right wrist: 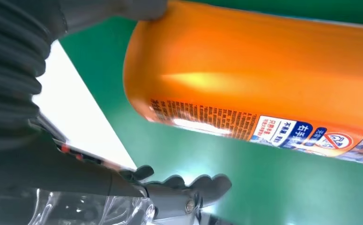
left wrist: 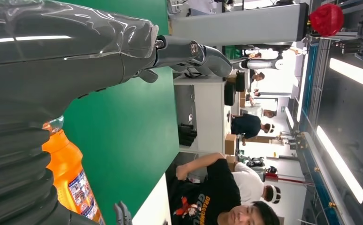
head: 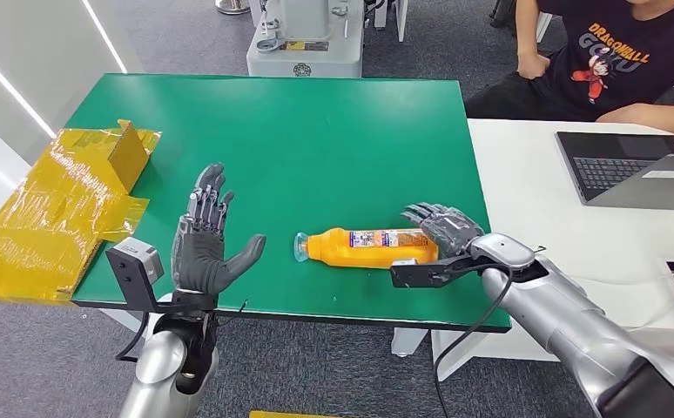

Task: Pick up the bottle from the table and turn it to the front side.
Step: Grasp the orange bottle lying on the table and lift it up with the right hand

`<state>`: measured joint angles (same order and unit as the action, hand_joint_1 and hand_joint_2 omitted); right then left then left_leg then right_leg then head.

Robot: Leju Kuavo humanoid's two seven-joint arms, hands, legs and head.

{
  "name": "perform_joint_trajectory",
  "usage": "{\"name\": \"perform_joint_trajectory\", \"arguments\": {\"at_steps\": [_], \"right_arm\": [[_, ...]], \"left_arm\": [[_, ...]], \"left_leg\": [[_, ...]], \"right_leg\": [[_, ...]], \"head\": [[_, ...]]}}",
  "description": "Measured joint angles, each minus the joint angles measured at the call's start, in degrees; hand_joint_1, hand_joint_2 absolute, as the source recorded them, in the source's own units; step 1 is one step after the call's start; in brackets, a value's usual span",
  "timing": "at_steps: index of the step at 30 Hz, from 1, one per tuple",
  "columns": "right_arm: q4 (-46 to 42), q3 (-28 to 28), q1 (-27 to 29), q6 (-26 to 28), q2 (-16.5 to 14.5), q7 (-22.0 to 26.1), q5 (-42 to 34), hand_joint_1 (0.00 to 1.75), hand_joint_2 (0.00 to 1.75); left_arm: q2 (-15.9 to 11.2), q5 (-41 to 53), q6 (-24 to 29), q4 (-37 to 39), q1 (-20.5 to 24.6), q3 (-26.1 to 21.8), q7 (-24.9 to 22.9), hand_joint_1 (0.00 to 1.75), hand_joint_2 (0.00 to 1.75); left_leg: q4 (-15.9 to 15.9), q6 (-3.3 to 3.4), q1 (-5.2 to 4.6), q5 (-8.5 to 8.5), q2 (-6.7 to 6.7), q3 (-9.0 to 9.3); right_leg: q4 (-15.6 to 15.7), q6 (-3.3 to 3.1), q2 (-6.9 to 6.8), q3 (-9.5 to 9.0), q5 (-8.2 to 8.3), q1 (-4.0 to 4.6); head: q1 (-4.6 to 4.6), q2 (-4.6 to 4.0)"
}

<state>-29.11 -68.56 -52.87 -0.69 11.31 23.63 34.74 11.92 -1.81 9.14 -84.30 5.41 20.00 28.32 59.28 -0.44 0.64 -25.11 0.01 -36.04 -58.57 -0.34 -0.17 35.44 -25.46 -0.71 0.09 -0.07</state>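
The orange plastic bottle (head: 368,248) lay on its side near the front edge of the green bench (head: 316,139), my right hand (head: 442,228) cupping its base end, my left hand (head: 207,244) spread empty just beyond its cap.

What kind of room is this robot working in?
Probably a robotics lab or workshop. A green-topped table serves as a test bench holding one orange plastic bottle, a person in a black printed T-shirt sits at a white desk with an open grey laptop, and grey machinery stands behind.
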Motion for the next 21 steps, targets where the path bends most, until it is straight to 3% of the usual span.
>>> {"name": "perform_joint_trajectory", "arguments": {"at_steps": [8, 15, 21], "right_arm": [[0.1, 3.9, -0.2, -14.0, -0.3, 3.5, -4.5, 0.00, 1.75], [1.0, 4.6, -1.7, -18.6, -1.3, 4.0, -5.4, 0.00, 1.75], [1.8, 4.9, -2.6, -19.0, -1.7, 4.1, -5.8, 0.00, 1.75]], "left_arm": [[0.0, -0.1, 0.4, 0.0, -0.2, 0.1, 0.0, 0.00, 1.75], [0.0, -0.2, 0.9, 0.0, -0.3, 0.1, 0.0, 0.00, 1.75], [0.0, -0.2, 0.8, 0.0, -0.3, 0.1, 0.0, 0.00, 1.75]], "left_leg": [[0.0, 0.00, 0.00, 0.00, -0.01, -0.01], [0.0, 0.00, 0.00, 0.00, 0.00, 0.00], [0.0, 0.00, 0.00, 0.00, 0.00, 0.00]], "right_leg": [[0.0, 0.00, -0.01, -0.01, 0.00, 0.00], [0.0, 0.00, 0.00, 0.00, 0.00, 0.00], [0.0, 0.00, -0.01, -0.01, 0.00, 0.00]], "head": [[0.01, 0.00], [-0.01, 0.00], [-0.01, 0.00]]}}
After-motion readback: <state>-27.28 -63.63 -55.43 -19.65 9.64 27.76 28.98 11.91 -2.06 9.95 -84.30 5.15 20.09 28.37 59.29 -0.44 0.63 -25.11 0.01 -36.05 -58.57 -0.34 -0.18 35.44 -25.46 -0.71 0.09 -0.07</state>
